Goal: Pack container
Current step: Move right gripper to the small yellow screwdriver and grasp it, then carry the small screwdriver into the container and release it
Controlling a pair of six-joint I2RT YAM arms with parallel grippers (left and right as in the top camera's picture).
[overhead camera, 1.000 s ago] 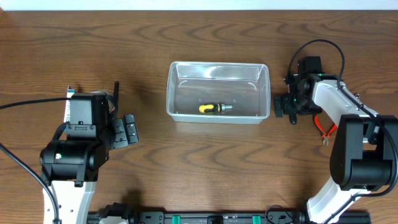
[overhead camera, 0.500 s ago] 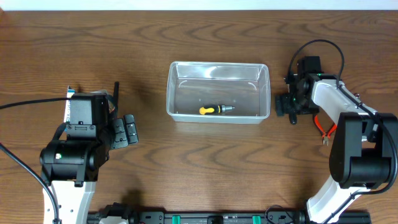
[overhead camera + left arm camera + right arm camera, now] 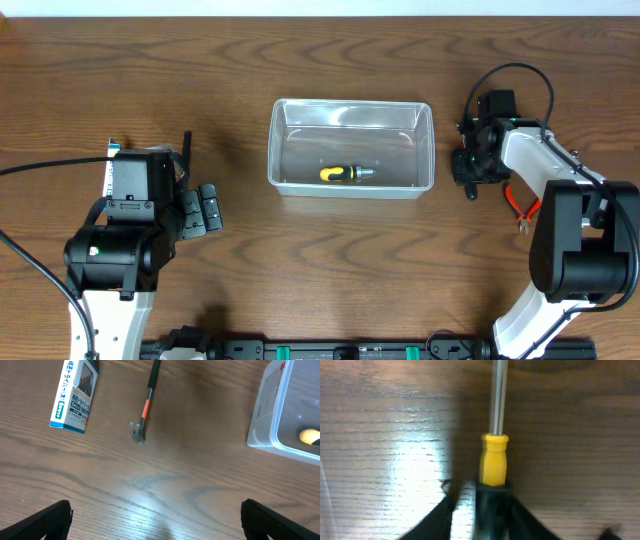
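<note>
- Container [image 3: 350,103] sits at the middle of the table [image 3: 300,280], between the two arms.
- Short screwdriver [image 3: 345,174] lies inside it, by the wall nearest the arm bases.
- Long screwdriver [image 3: 494,455] lies on the table just right of the container, handle between the right gripper's closing fingers.
- Pliers [image 3: 520,208] lie further right, partly under the right arm.
- Box [image 3: 74,394] and slim tool [image 3: 146,402] lie side by side left of the container, the tool nearer to it.

The clear, see-through plastic rectangular container [image 3: 350,112], with rounded corners and a rim, stands upright and open near the middle of the brown wooden table [image 3: 320,260]. One short yellow-and-black screwdriver [image 3: 343,175] lies inside it, on the bottom.
</note>
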